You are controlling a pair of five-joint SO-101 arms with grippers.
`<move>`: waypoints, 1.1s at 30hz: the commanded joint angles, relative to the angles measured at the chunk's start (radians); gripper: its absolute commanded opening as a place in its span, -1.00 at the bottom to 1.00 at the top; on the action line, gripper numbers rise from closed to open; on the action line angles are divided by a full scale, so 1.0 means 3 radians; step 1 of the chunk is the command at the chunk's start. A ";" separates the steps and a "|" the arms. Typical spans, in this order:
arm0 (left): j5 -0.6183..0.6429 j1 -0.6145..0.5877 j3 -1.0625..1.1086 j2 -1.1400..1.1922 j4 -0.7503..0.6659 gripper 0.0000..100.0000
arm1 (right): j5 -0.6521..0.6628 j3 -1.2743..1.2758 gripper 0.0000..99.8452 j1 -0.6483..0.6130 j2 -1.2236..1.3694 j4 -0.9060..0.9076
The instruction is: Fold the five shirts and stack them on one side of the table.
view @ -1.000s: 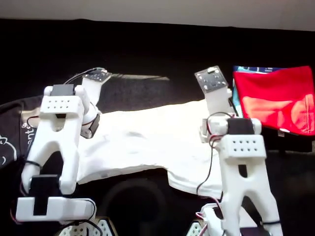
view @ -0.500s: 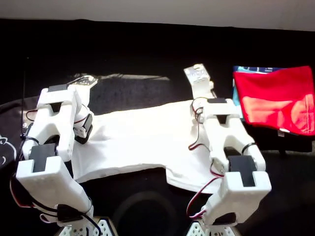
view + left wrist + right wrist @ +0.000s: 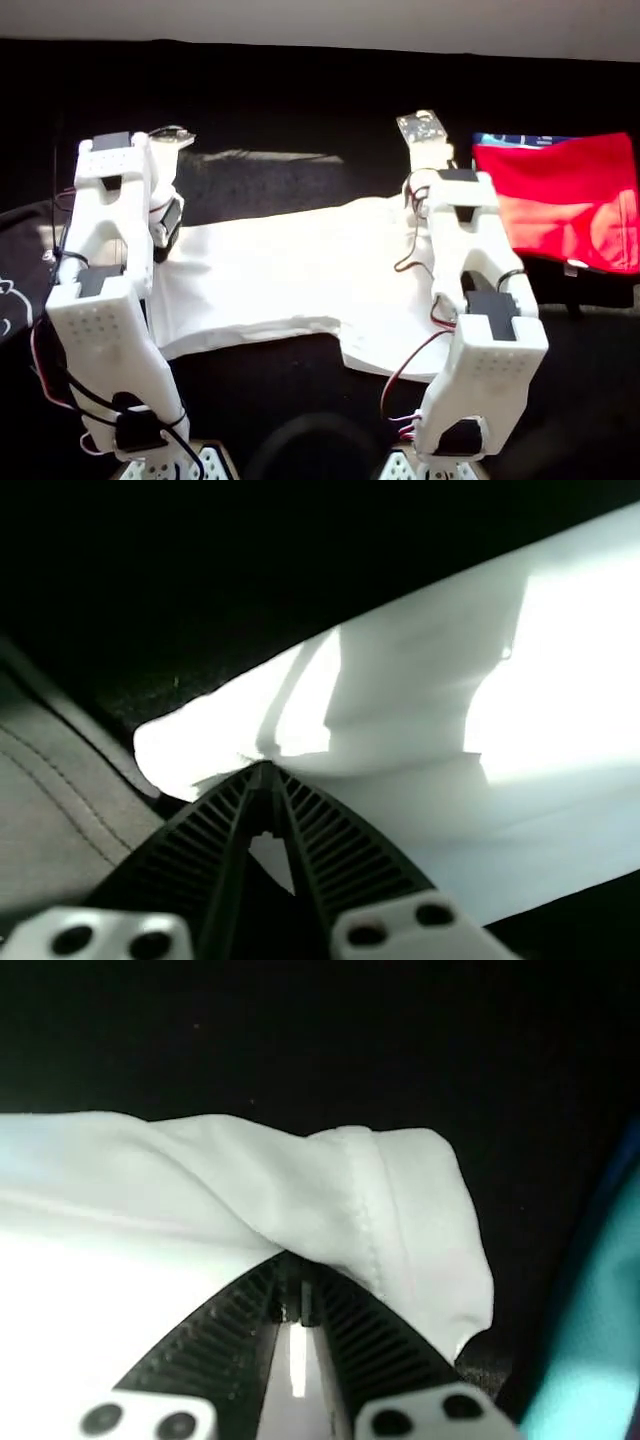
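White shirt (image 3: pixel 290 280) lies spread mid-counter, lengthwise between the arms. Left claw (image 3: pixel 265 780) clenched on its far left corner; right claw (image 3: pixel 292 1282) clenched on the opposite hem fold. Thin, limp cloth: likely sags and bunches; pinch at hems, corners.

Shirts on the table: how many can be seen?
4: white shirt mid-table, red shirt at right, blue shirt under it, dark shirt at left edge; others may be hidden.

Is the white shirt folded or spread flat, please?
Partly folded: the white shirt lies layered, far corners pinched by left end effector and right end effector.
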 commanded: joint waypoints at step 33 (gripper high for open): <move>-0.0460 -0.0166 0.4069 -0.2677 -0.1401 -0.98 | -0.0010 0.0033 -0.99 0.0228 -0.0023 -0.0749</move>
